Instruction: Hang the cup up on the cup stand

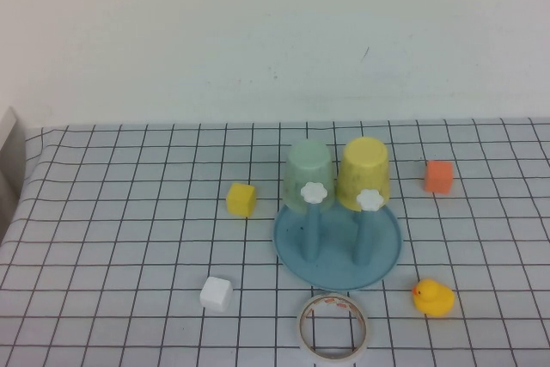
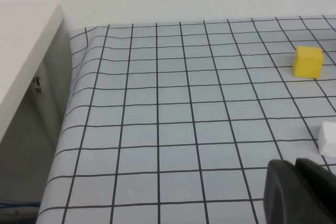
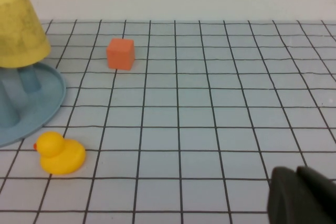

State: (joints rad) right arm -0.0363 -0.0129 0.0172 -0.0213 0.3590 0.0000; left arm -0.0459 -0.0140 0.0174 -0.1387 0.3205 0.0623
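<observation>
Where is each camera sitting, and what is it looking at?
High view: up above the robot's side, looking down at the table, yellow cup upside down on the cup stand; no arms show.
Left wrist view: low on the left arm, facing the yellow block; left hand at the picture's edge.
Right wrist view: low on the right arm, facing the duck; right hand at the edge.
Shared: high and right wrist views both show the orange block.

Nothing here can be read. The only thing close to print is a run of small reddish marks along the inner rim of the tape roll (image 1: 334,326) at the bottom of the high view, too small to make out as letters. The cups, the blocks, the duck and the checked cloth carry no labels, numbers or signs.
</observation>
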